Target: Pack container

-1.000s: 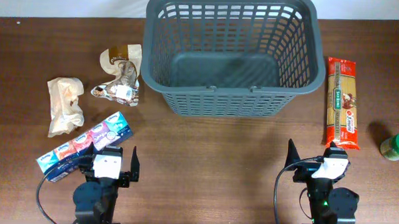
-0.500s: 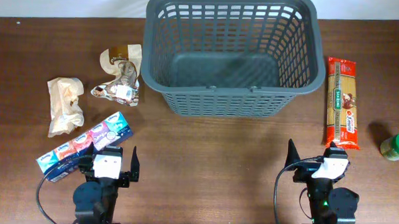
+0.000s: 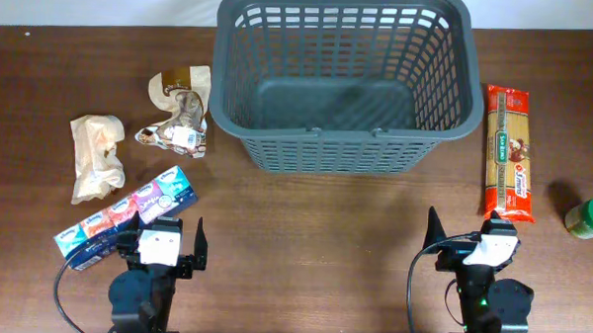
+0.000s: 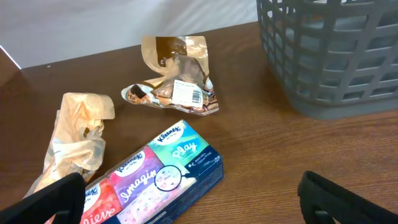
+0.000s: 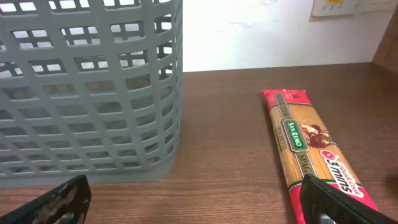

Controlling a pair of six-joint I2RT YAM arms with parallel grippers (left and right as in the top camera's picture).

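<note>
A: Container (image 3: 341, 153) from above: where is it?
B: At the far middle of the surface (image 3: 304, 226), upright, its dark bottom in plain sight. Left of it lie a torn pouch (image 3: 180, 118), a crumpled paper bag (image 3: 97, 158) and a row of tissue packs (image 3: 127, 217); to its right are a spaghetti packet (image 3: 509, 154) and a green-lidded jar (image 3: 591, 216). The left hand (image 3: 162, 243) and right hand (image 3: 475, 242) sit at the near edge.
A: Left wrist?
B: Fingers (image 4: 339, 199) spread wide, gripping nothing, with the tissue packs just ahead.
A: Right wrist?
B: Fingers (image 5: 59, 202) wide apart, nothing between them. The container wall is on the left and the spaghetti packet on the right.
</note>
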